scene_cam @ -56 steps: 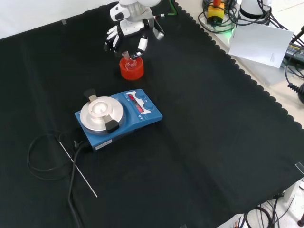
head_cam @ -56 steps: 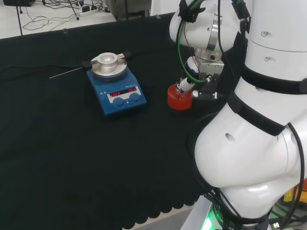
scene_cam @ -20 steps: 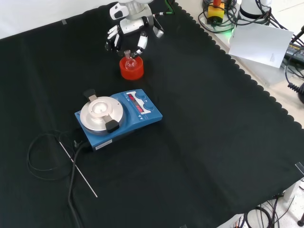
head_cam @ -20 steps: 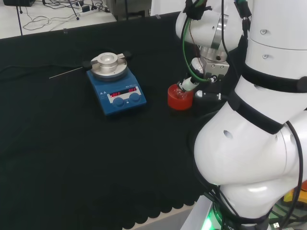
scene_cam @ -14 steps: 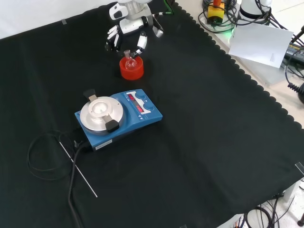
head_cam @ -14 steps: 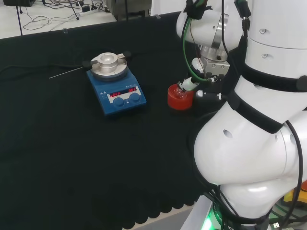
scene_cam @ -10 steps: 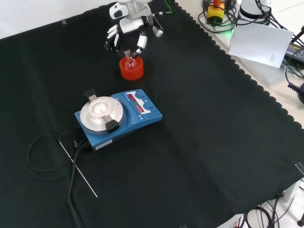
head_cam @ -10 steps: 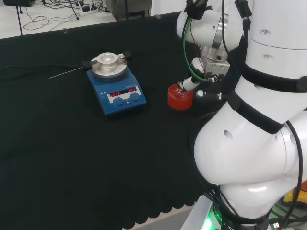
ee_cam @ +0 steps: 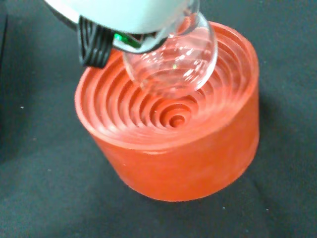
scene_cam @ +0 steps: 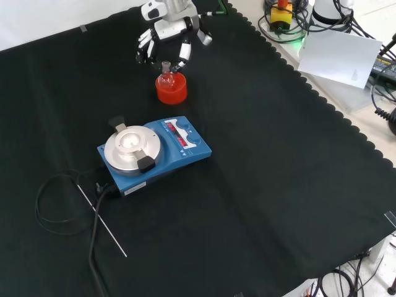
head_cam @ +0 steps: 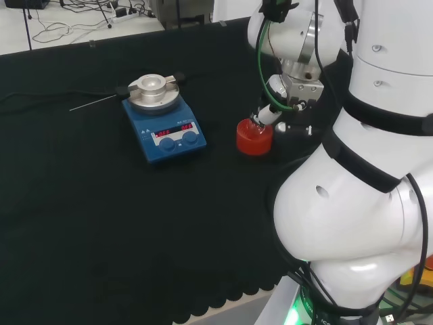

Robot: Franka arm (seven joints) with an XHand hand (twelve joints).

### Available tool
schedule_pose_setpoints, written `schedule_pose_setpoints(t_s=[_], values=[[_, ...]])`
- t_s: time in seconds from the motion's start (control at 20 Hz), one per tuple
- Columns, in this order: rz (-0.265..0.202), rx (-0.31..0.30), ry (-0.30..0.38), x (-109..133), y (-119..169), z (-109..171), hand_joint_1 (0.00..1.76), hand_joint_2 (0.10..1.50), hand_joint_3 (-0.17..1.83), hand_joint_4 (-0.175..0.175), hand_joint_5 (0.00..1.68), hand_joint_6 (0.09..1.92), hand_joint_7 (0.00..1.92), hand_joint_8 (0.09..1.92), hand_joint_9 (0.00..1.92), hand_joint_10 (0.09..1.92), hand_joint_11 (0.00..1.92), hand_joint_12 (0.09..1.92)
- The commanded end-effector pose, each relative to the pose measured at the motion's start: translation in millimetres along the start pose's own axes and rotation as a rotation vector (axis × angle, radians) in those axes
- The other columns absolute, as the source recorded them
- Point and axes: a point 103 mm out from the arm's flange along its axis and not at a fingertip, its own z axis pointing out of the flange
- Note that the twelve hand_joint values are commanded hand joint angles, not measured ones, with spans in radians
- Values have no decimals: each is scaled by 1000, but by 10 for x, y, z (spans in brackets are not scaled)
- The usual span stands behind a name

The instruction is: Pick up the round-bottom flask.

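In the front view the blue hotplate (scene_cam: pixel 154 156) sits near the red ribbed stand (scene_cam: pixel 171 90), open cloth (scene_cam: pixel 278 161) to its right. The hand (scene_cam: pixel 166 38), fingers curled, holds the round-bottom flask (ee_cam: pixel 171 62) just above the stand's bowl.

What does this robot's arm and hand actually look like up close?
The arm is built of big rounded glossy white links with black bands at the joints, and a green cable loops beside its wrist. The hand is black and white, with slim fingers and a thumb like a person's.
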Motion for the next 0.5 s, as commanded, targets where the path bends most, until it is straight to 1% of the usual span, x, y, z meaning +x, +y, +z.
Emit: schedule_pose_setpoints(t_s=[0.05,0.25,0.4,0.5], values=[[-59,36,-8,118,25,-169,1136,615,927,-73,1102,1108,389,716,607,644,340,1353],[-82,64,-39,188,29,-311,1136,614,930,-73,1100,1111,390,717,608,643,341,1353],[-90,91,-67,243,34,-442,1135,614,931,-70,1099,1114,390,717,608,643,341,1353],[-96,109,-82,290,38,-533,1130,614,937,-51,1095,1124,390,718,608,640,339,1354]])
